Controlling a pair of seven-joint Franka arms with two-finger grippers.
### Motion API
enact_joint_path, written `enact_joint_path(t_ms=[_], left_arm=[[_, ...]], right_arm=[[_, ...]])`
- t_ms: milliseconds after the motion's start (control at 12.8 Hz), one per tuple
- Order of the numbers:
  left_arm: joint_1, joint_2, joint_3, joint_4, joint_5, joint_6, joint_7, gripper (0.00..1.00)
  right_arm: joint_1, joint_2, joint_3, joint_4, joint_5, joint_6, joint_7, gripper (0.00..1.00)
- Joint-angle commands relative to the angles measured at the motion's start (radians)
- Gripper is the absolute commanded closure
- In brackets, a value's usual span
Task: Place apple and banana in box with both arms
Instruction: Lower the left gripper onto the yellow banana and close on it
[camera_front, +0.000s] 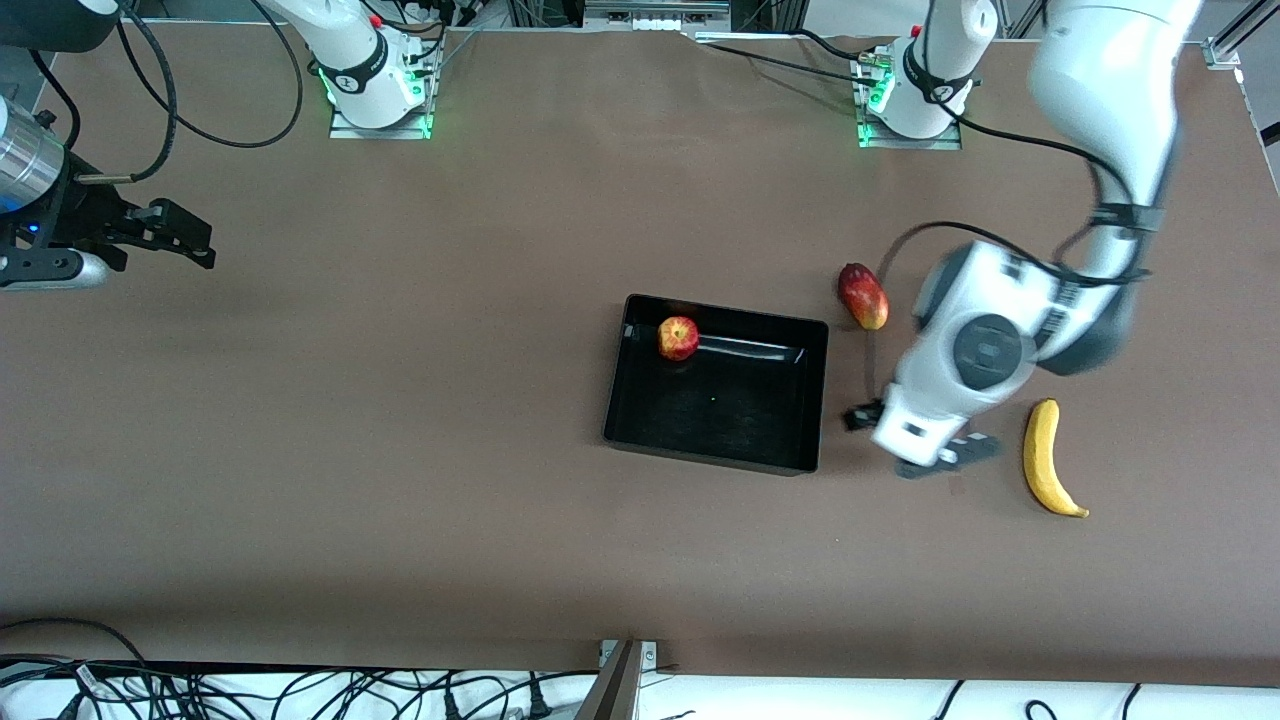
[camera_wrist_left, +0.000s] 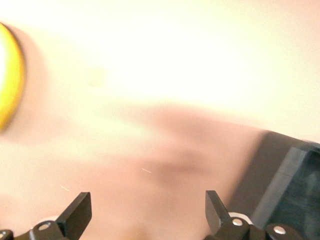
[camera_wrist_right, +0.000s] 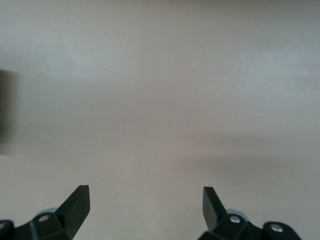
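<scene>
The apple (camera_front: 678, 338) lies inside the black box (camera_front: 712, 455), in its corner toward the robots and the right arm's end. The banana (camera_front: 1045, 458) lies on the table beside the box, toward the left arm's end. My left gripper (camera_front: 918, 437) is open and empty, low over the table between the box and the banana. In the left wrist view my left gripper (camera_wrist_left: 148, 212) is open, with the banana (camera_wrist_left: 10, 90) at one edge and the box's wall (camera_wrist_left: 295, 185) at the other. My right gripper (camera_front: 188, 238) is open and empty, up at the right arm's end; it (camera_wrist_right: 145, 207) shows bare table.
A red-yellow mango (camera_front: 863, 296) lies near the box's corner toward the robots, beside the left arm's wrist. Cables run along the table's edge nearest the front camera. The arm bases (camera_front: 375, 90) stand along the edge farthest from that camera.
</scene>
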Motion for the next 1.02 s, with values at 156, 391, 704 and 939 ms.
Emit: enact_joint_path(t_ms=[156, 391, 704, 939], left_arm=[[0.247, -0.001, -0.003, -0.011, -0.007, -0.001, 0.504, 0.0], [0.368, 0.086, -0.023, -0.023, 0.1, 0.123, 0.648, 0.0], [0.395, 0.165, -0.029, -0.083, 0.188, 0.318, 0.645, 0.0], [0.392, 0.166, -0.027, -0.086, 0.188, 0.321, 0.631, 0.28]], right_arm=[[-0.013, 0.01, 0.009, 0.042, -0.011, -0.003, 0.002, 0.0], [-0.01, 0.01, 0.012, 0.042, -0.008, 0.0, 0.004, 0.0], [-0.012, 0.019, 0.012, 0.042, 0.001, 0.003, 0.005, 0.0], [-0.012, 0.019, 0.012, 0.042, 0.001, 0.003, 0.005, 0.0]])
